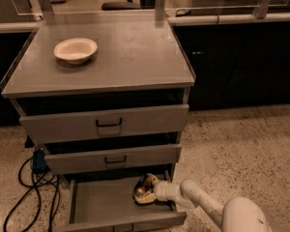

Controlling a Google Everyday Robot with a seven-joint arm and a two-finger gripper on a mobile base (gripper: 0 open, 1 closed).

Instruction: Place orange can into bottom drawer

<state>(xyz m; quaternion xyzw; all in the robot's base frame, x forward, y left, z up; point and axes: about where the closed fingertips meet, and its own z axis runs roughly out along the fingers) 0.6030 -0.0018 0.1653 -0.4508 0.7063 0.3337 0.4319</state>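
Observation:
The orange can [144,190], shiny orange-gold with a silver top, is inside the open bottom drawer [104,203] at its right side, low over the grey floor. My gripper [147,191] reaches into the drawer from the right and is closed around the can. I cannot tell whether the can rests on the drawer floor. My white arm [208,208] comes in from the lower right corner.
A white bowl [75,50] sits on the cabinet top [130,57]. The two upper drawers [106,124] with dark handles are slightly open above the bottom one. Black cables and a blue plug [37,161] lie on the floor left of the cabinet.

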